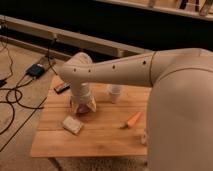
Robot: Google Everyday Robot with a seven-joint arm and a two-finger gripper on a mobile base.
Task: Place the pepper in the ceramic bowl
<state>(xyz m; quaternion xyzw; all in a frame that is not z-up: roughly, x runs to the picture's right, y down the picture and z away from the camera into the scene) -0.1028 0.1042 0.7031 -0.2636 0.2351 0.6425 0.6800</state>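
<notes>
The pepper point(133, 120), a small orange tapered piece, lies on the wooden table point(100, 137) towards its right side. The ceramic bowl point(85, 108), dark purple-maroon, sits left of the table's centre and is mostly hidden by my arm. My gripper point(82, 102) hangs straight down from the wrist, right over the bowl and well to the left of the pepper. The pepper lies free on the table, apart from the gripper.
A small white cup point(115, 93) stands behind and between bowl and pepper. A pale tan block point(72, 125) lies at the front left. A dark flat object point(61, 88) lies at the table's back left edge. Cables and a black box point(36, 70) lie on the floor to the left.
</notes>
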